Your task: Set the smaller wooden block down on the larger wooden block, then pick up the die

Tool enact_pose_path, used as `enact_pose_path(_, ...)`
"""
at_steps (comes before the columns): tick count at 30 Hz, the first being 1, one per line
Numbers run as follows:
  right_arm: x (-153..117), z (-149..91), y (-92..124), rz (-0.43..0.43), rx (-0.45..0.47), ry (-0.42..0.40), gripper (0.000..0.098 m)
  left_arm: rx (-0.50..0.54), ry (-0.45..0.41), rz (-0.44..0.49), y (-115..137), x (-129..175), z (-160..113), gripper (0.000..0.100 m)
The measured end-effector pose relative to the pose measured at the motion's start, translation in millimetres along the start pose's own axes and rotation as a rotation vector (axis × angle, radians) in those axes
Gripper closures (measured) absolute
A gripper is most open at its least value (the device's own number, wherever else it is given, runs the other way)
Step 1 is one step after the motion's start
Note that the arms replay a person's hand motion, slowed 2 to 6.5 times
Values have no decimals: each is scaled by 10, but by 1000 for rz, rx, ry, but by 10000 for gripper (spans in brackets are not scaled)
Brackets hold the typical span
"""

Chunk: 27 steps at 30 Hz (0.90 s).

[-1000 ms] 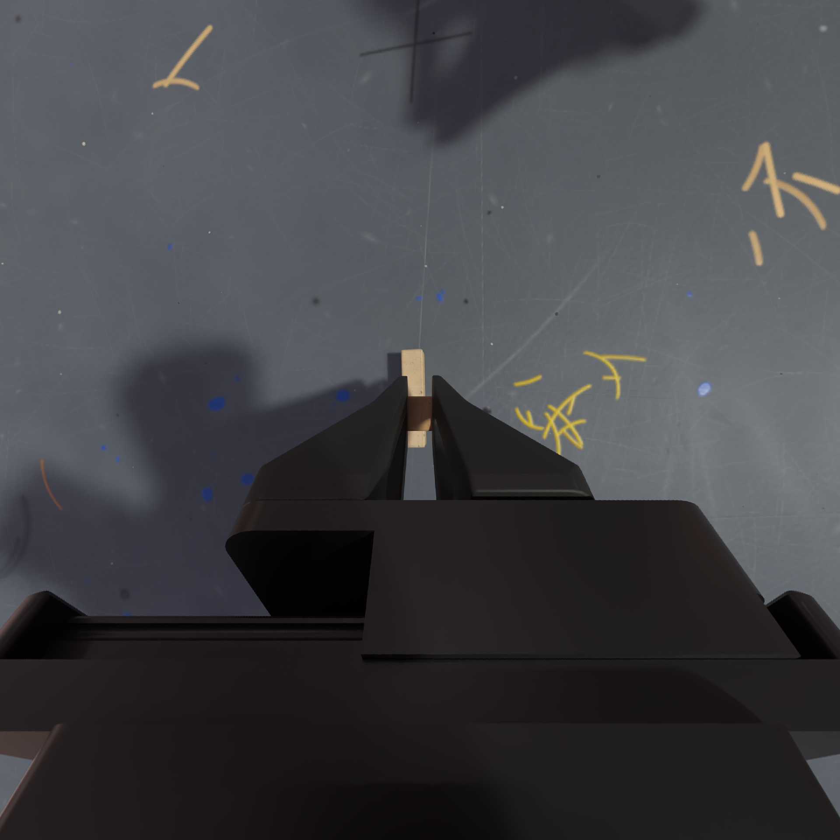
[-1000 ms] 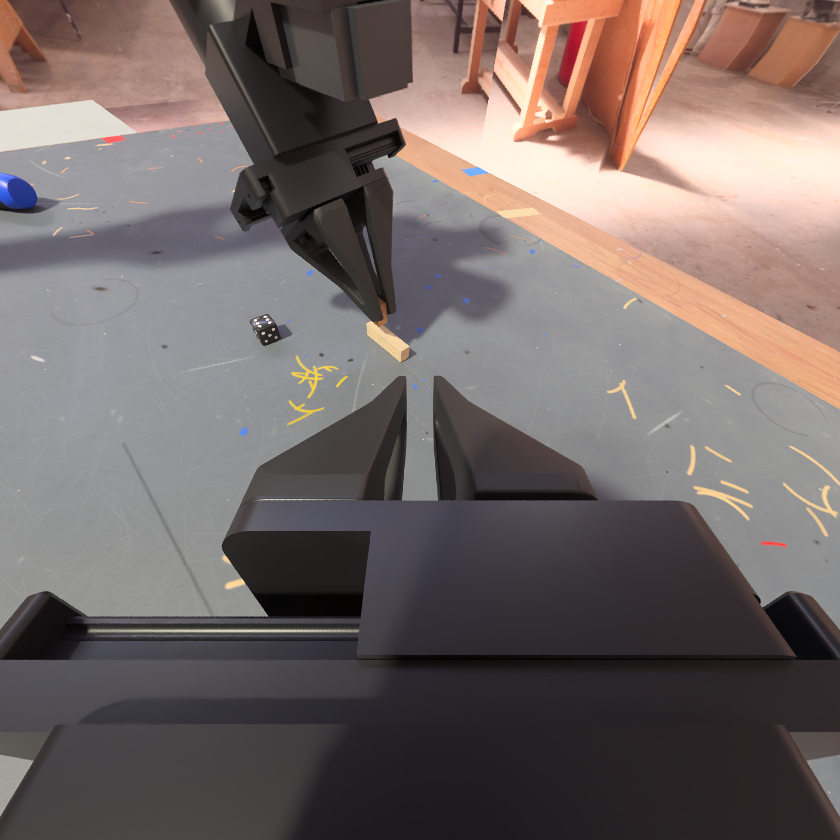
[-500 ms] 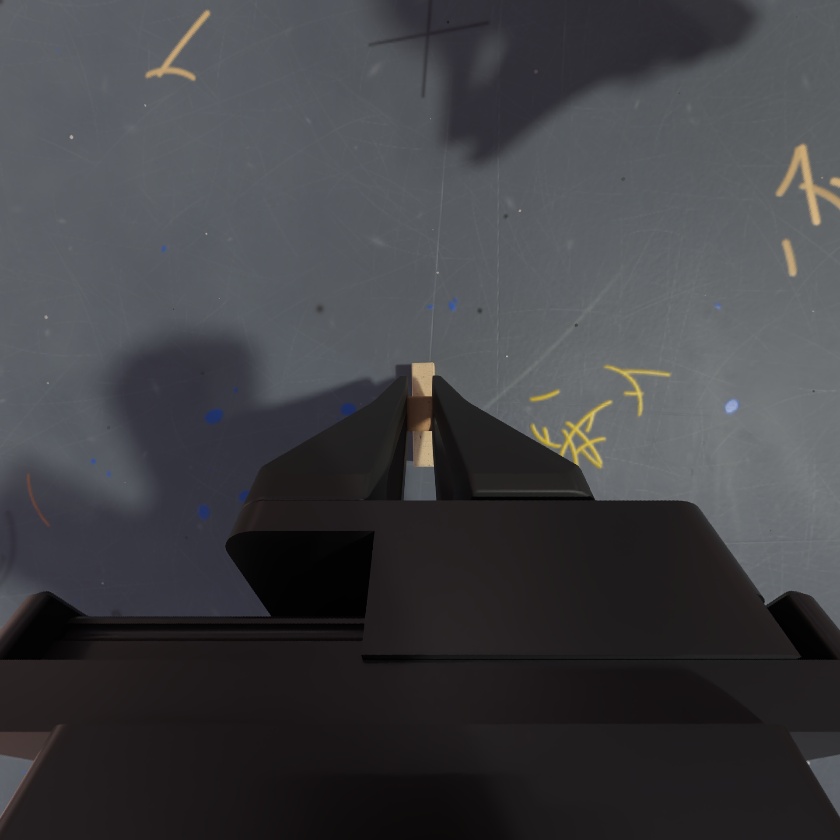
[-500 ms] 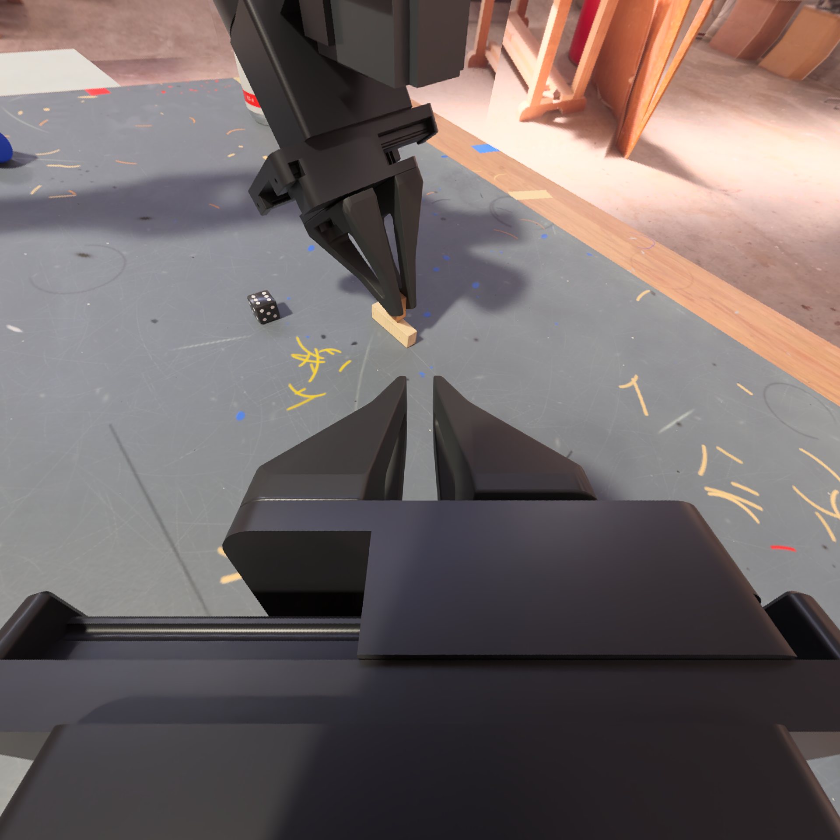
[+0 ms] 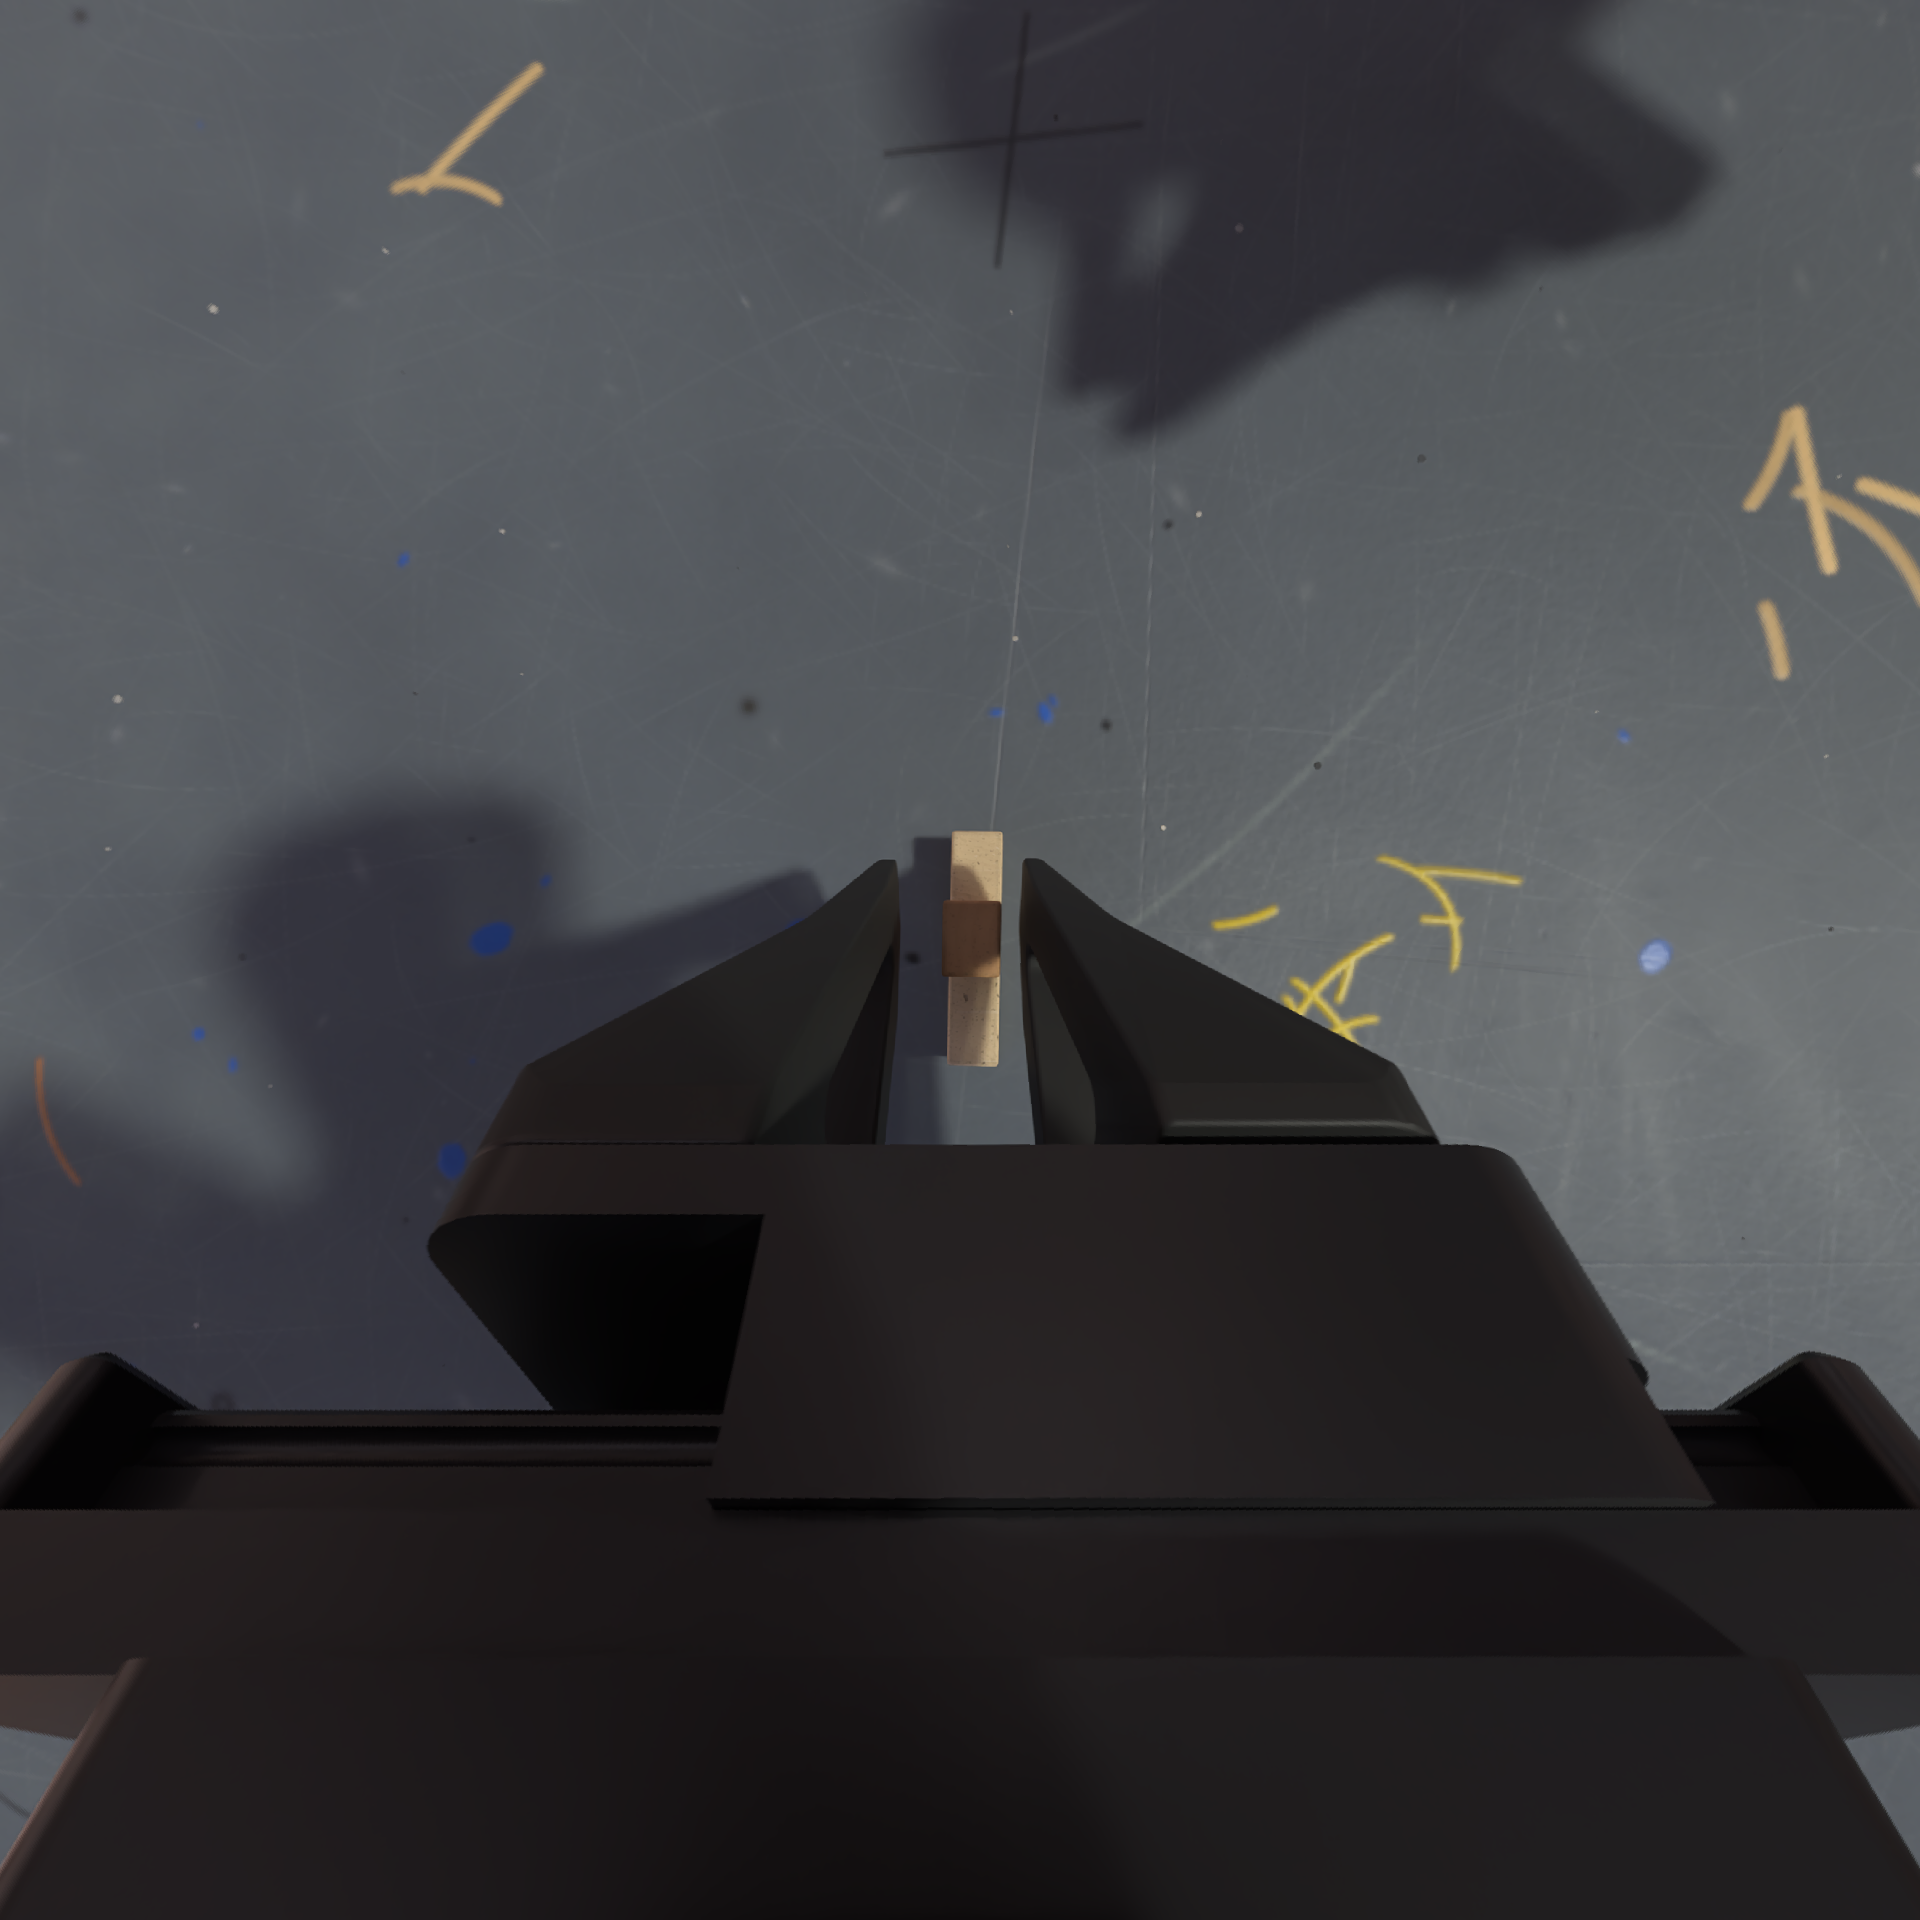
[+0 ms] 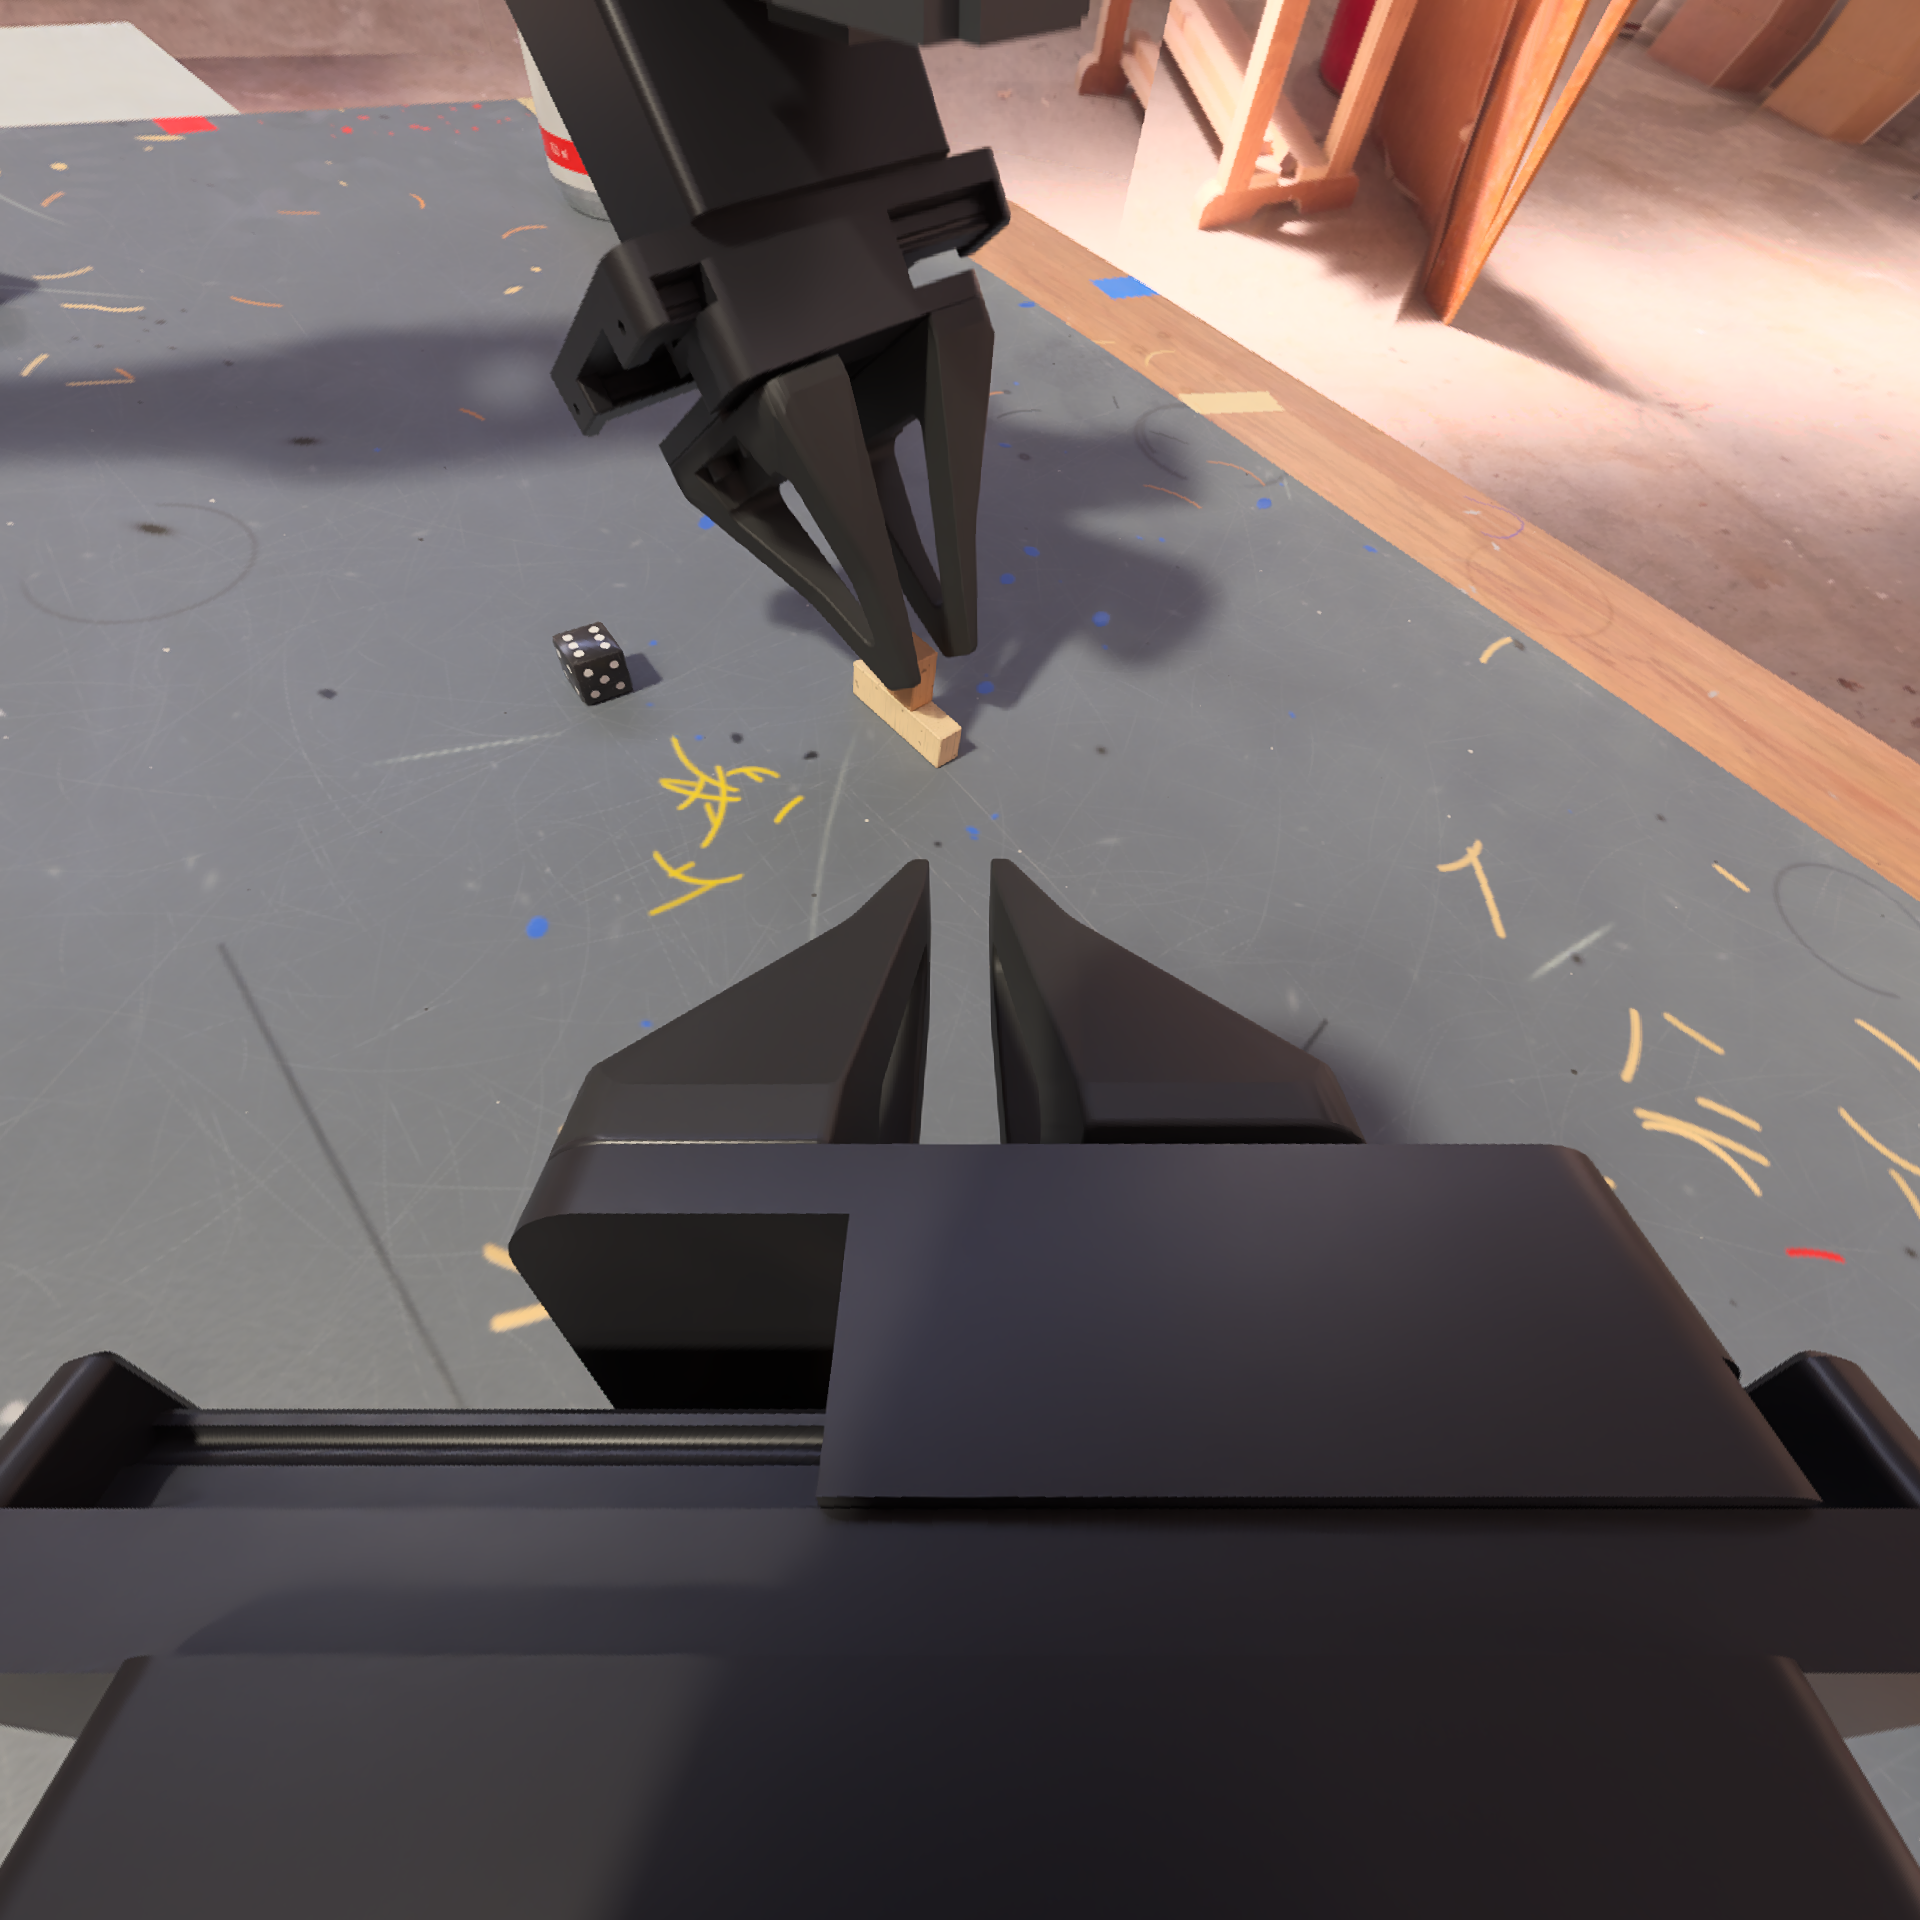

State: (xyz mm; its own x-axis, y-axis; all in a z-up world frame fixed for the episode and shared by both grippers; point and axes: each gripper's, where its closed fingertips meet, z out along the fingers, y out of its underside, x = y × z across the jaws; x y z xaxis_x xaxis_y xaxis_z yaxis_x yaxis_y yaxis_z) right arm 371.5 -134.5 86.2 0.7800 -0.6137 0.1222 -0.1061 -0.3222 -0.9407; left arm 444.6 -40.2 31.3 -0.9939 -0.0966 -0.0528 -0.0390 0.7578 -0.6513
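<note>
The larger wooden block [image 5: 975,1023], a pale bar, lies on the grey table. The smaller, darker wooden block [image 5: 970,938] sits across its middle. My left gripper [image 5: 959,878] is open, with a finger on each side of the small block and a gap to both. In the right wrist view the left gripper [image 6: 920,655] stands over the smaller block [image 6: 923,677] on the larger block [image 6: 906,715]. The black die [image 6: 592,663] with white pips lies left of them. My right gripper [image 6: 960,878] is slightly open and empty, hovering nearer the front.
A white can with a red band [image 6: 561,166] stands at the back behind the left arm. The table's wooden edge [image 6: 1507,540] runs along the right. Wooden furniture [image 6: 1455,156] stands on the floor beyond. Chalk and paint marks cover the table.
My left gripper lowered the small block onto the larger block and then opened, letting it go. The right gripper stayed slightly open and its view drew a little closer to the blocks.
</note>
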Motion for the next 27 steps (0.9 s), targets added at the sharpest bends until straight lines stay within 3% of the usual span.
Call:
enact_pose_path(6,5,5,12,1,-4,4,882,51,-19,-11,-75,-26,-138,779)
enact_pose_path(14,16,5,26,2,-11,11,883,72,3,23,-85,89,-403,817)
enact_pose_path(27,11,16,41,0,-20,8,885,-79,110,24,384,550,-524,824)
